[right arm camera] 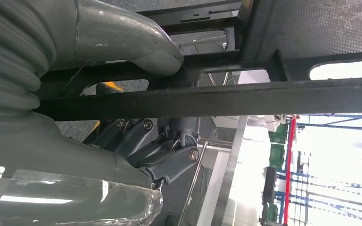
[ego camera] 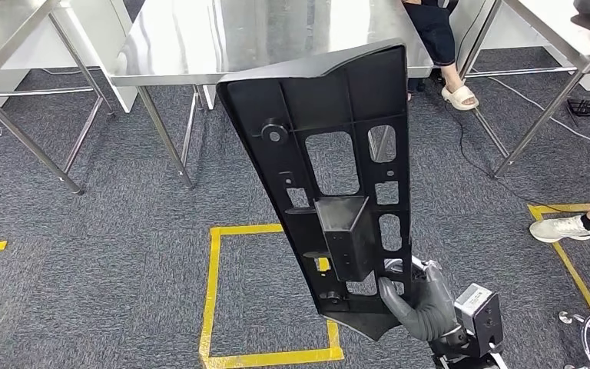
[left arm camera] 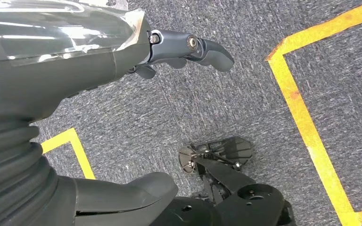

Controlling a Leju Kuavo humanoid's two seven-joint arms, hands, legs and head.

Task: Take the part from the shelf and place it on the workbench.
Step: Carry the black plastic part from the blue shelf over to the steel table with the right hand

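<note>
One black plastic part (ego camera: 338, 184), a long ribbed panel with several rectangular cut-outs and a boxy bracket near its lower half, stands nearly upright through the centre of the head view, its top reaching in front of the near edge of the steel worktop (ego camera: 200, 38) at the upper middle of the frame. The right robot hand (ego camera: 422, 296) grips the part by its lower end at the lower right of the frame; in the right wrist view the thick grey thumb (right arm camera: 136, 42) presses one side of a black rib (right arm camera: 217, 101) and the dark fingers (right arm camera: 169, 157) curl against the other. The left robot hand (left arm camera: 188, 49) hangs over grey carpet (left arm camera: 207, 103) holding nothing, fingers loosely apart. Three steel worktops show across the top of the head view. One yellow taped square (ego camera: 215, 292) marks the floor under the part. Two people's feet show at the right edge: a sandal (ego camera: 459, 96) and a white shoe (ego camera: 561, 228)
</note>
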